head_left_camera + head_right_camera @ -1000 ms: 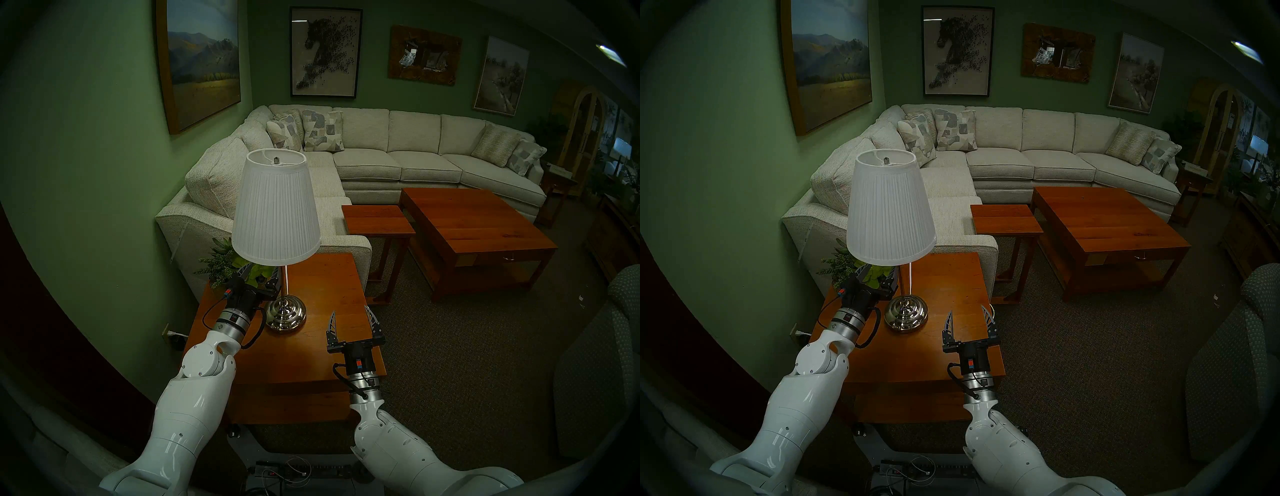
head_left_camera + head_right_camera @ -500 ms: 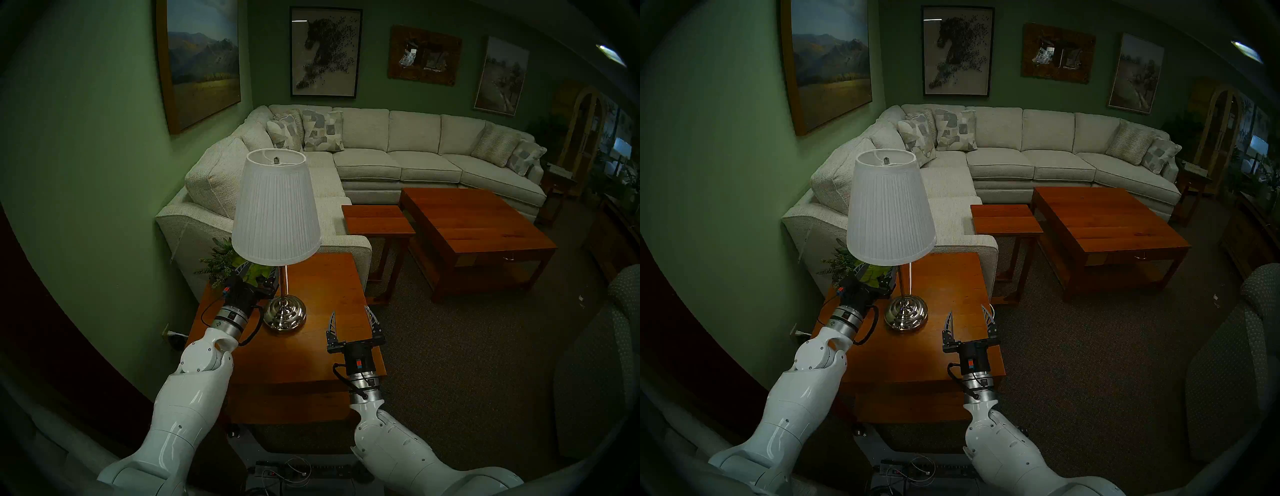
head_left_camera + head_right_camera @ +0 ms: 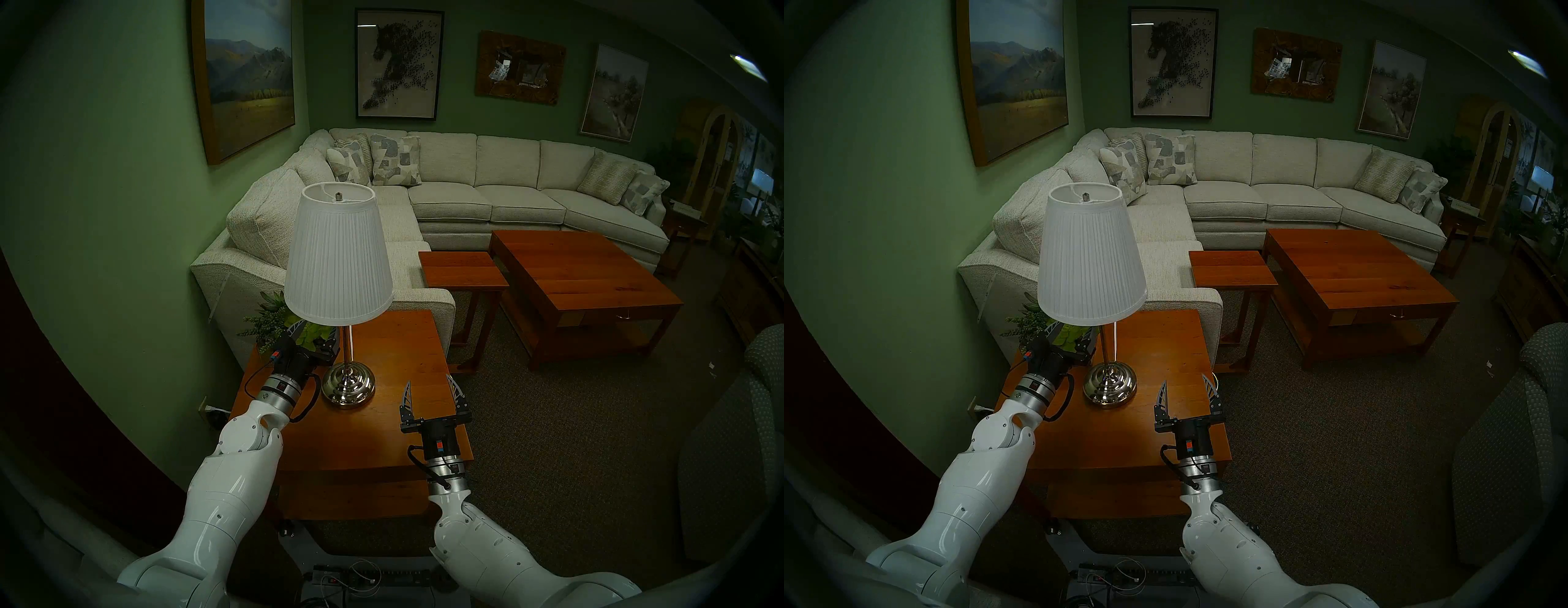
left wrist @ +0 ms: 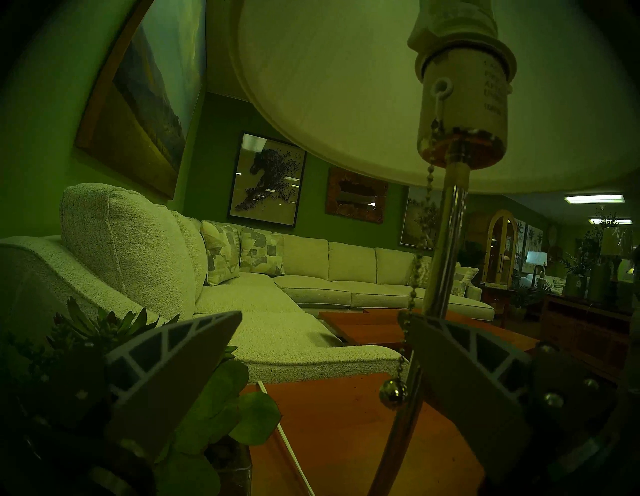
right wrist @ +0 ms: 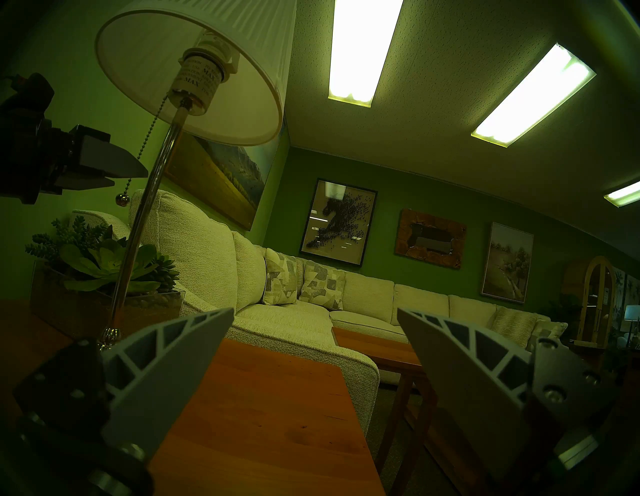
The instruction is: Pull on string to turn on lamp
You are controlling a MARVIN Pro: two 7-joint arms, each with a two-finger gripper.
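The left gripper point(image 4: 320, 350) is held under the shade with its fingers spread apart and nothing clamped. The string point(image 4: 420, 242) hangs just inside the right-hand finger point(image 4: 460, 367), its bead point(image 4: 393, 389) close beside that finger. Just behind it the lamp point(image 3: 338, 254) stands on the side table point(image 3: 394, 356). Farther right, the right gripper point(image 3: 430, 388) is seen parted over the table.

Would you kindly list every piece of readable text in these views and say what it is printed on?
"MAX": printed twice on the lamp socket under the shade, right wrist view.
The socket's other lines of print, in both wrist views: too blurred to read.
Small sign on the far side table: too small to read.
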